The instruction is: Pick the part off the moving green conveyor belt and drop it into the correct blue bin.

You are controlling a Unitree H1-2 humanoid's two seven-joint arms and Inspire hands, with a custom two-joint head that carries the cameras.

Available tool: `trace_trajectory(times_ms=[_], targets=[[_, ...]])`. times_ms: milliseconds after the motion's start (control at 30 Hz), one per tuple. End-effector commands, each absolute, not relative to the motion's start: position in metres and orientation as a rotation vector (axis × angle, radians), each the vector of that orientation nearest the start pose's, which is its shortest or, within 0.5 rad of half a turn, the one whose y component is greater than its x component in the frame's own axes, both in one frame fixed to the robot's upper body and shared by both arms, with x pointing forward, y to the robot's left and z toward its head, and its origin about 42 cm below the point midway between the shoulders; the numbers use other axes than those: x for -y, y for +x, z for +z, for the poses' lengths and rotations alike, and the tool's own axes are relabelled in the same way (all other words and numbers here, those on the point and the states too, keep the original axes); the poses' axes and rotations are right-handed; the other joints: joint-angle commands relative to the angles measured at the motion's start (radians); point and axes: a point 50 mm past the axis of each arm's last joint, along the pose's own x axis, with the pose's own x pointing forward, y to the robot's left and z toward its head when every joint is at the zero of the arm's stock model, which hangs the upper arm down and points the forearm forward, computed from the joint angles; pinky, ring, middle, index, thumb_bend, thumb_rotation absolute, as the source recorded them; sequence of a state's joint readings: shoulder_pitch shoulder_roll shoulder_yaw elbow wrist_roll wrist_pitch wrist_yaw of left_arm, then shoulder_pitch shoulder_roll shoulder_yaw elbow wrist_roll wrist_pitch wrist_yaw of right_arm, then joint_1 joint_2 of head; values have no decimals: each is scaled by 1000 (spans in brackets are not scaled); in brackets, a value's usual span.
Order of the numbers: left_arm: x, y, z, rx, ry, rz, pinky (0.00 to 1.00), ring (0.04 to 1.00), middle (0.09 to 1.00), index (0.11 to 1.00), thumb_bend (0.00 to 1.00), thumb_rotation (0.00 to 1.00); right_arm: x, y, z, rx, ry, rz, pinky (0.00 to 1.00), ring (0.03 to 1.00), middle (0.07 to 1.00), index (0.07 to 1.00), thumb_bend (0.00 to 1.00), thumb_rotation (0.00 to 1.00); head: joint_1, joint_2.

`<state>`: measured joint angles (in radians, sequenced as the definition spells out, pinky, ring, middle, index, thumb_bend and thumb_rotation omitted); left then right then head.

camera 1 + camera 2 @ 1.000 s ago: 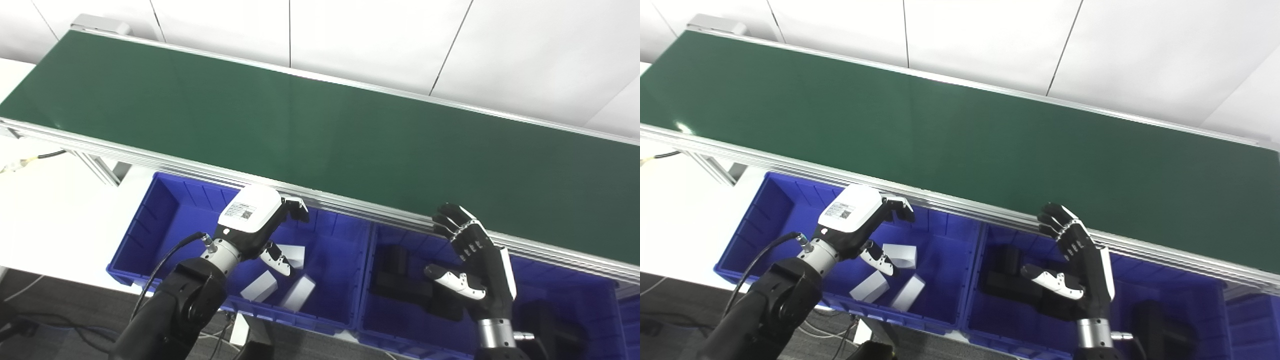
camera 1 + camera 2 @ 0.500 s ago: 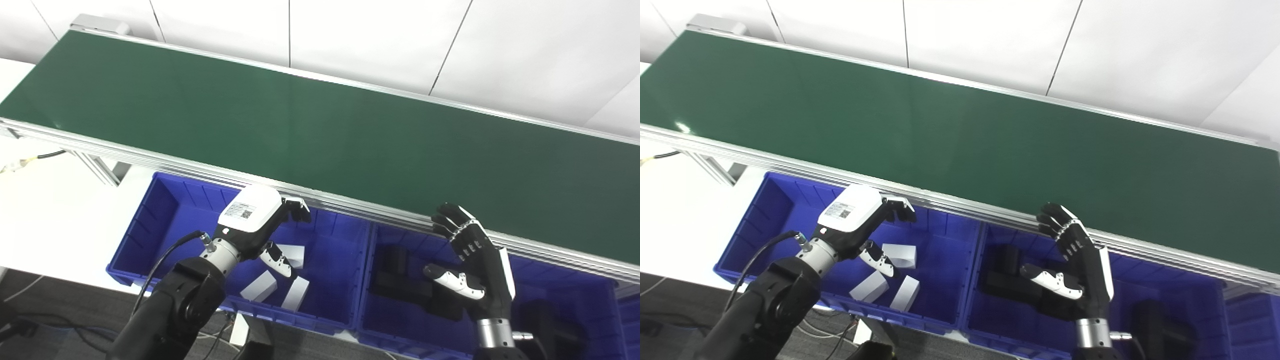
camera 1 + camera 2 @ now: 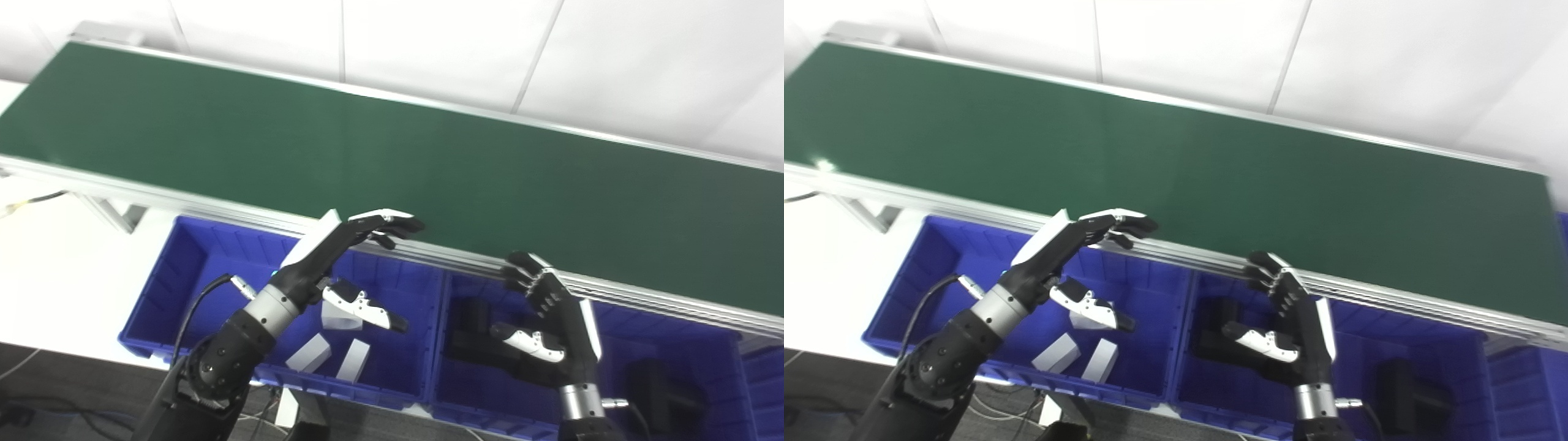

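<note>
White blocks (image 3: 312,353) lie in the left blue bin (image 3: 184,269) beneath empty left hand (image 3: 343,269), fingers (image 3: 383,222) spread.

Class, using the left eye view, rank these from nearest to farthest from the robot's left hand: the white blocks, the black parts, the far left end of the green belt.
1. White blocks, just below the left hand.
2. Black parts, in the bin to the right.
3. Belt's far left end, up at upper left.
</note>
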<state>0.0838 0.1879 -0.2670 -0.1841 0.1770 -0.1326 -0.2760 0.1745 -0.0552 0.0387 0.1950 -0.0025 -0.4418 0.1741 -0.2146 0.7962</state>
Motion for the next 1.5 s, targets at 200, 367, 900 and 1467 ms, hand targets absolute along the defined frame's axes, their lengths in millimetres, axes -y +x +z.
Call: trace_trajectory(times_ms=[200,367,900,1467], targets=[[-186,256,95,270,322,-552,763,838,865,826,1000,260,208,211,37,118,-72,183,702,763,821,787,1000,391,-108,-41],[-183,254,68,238,283,-513,775,855,879,839,1000,216,206,210,34,108,-76,181,707,754,822,779,1000,392,-113,-60],[-161,240,29,142,289,-484,774,854,871,822,1000,127,221,201,20,48,-86,165,716,776,827,776,1000,419,-14,-178],[-157,239,20,143,321,-450,759,833,856,803,1000,119,225,200,10,11,-67,162,704,774,841,775,1000,407,6,-219]])
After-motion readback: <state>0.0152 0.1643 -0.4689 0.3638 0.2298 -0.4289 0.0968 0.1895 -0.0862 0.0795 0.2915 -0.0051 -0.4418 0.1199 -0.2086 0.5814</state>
